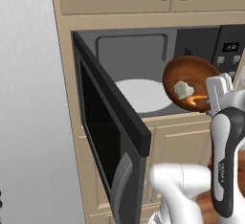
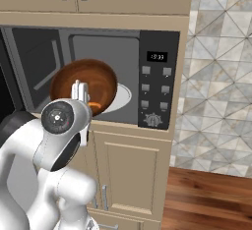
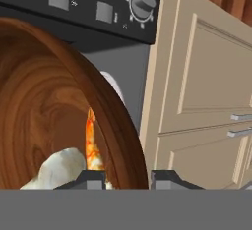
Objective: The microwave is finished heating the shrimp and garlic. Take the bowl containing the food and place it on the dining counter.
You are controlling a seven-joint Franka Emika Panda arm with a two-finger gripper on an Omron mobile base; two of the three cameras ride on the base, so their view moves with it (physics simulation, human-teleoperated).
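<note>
The glossy reddish-brown bowl hangs tipped steeply on its side in front of the open microwave, lifted off the white turntable. My gripper is shut on the bowl's rim, with one fingertip on each side of it. Inside the bowl the pale garlic and the orange shrimp lie against its lower wall. The hand view shows the garlic and shrimp close up. From the right base view, the bowl partly hides the turntable, and my gripper holds its near rim.
The microwave's black door stands swung open to the left, its grey handle low beside my arm. The button panel is right of the opening. Beige cabinet doors lie below, and wooden floor is at the lower right.
</note>
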